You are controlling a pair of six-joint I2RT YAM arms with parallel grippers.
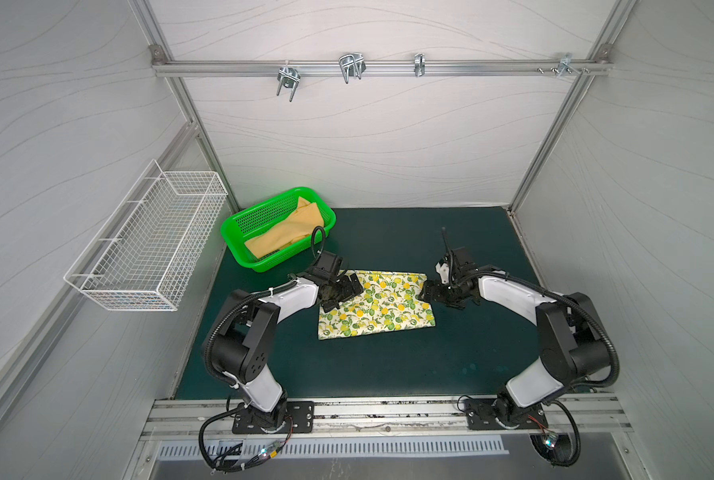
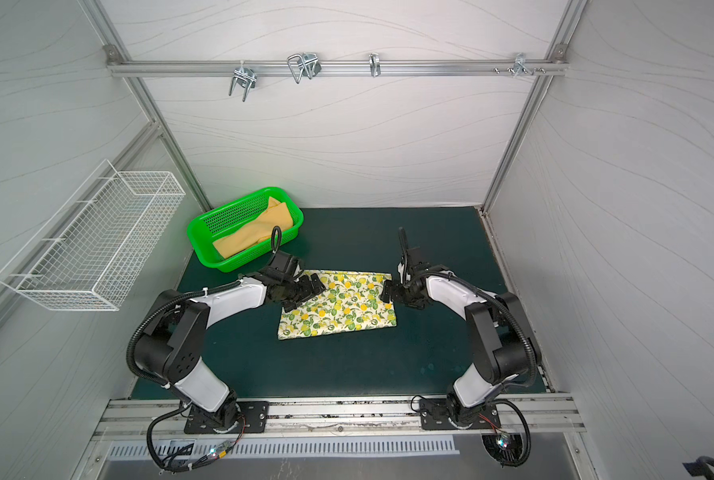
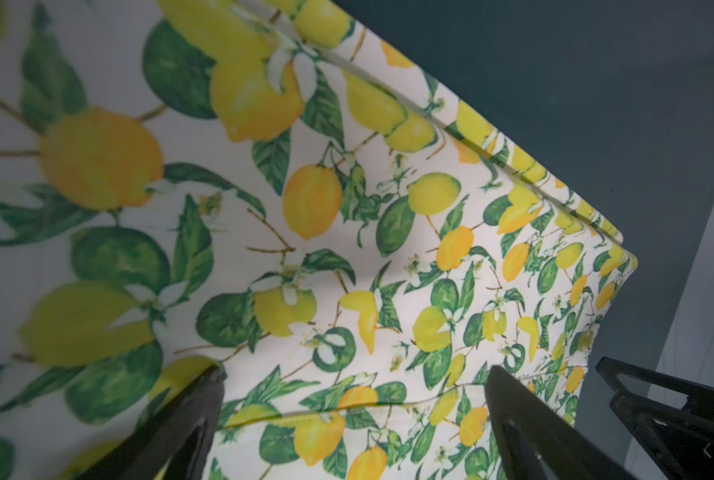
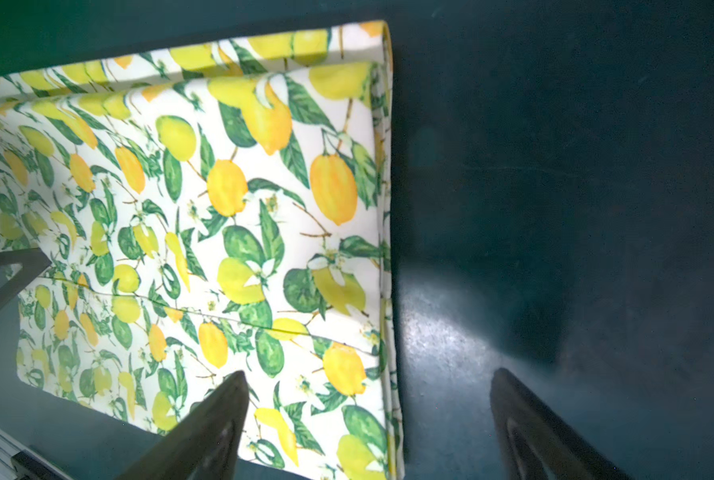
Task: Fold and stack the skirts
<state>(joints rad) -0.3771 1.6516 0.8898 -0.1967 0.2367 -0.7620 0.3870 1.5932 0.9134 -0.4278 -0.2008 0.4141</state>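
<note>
2 skirts: cream lemon-print cloth skirt (image 1: 378, 305) lies flat, long axis running L gripper (image 1: 343, 295) to R gripper (image 1: 426, 294). Plain mustard cloth skirt (image 1: 289, 232) sits in 1 green plastic basket (image 1: 228, 232) beyond L gripper. Both grippers wide open, empty.

We see a robot test cell of a lab — white panels (image 1: 368, 137) in an aluminium frame (image 1: 471, 66) close three sides. A left arm (image 1: 293, 297) and a right arm (image 1: 509, 291) are bolted to a base rail (image 1: 388, 409) at 6 o'clock; a wire basket (image 1: 152, 245) hangs at 9 o'clock, metal hooks (image 1: 351, 66) at 12.
</note>
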